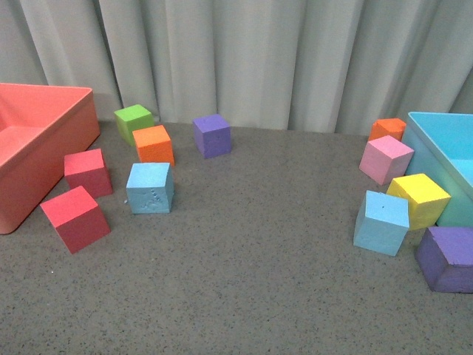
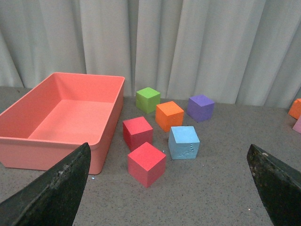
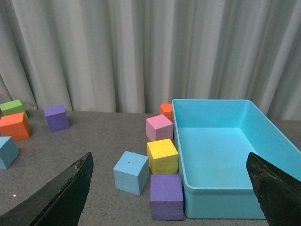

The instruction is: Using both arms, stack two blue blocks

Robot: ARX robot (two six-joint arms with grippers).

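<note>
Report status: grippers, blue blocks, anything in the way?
Left gripper open, empty; right gripper open, empty. Dented blue block, smooth blue block: far apart, unstacked. Yellow cube close beside smooth one.

This looks like a robotics lab test station: a grey speckled tabletop (image 1: 259, 296) is closed off behind by a plain pleated curtain (image 1: 244, 59). On it sit staged props, plain foam cubes (image 1: 152, 144) in many colours, a coral bin (image 1: 63, 144) and a cyan bin (image 1: 429, 137). The wrist views show the left gripper (image 2: 168, 145) and right gripper (image 3: 169, 154), their black fingers spread wide.
</note>
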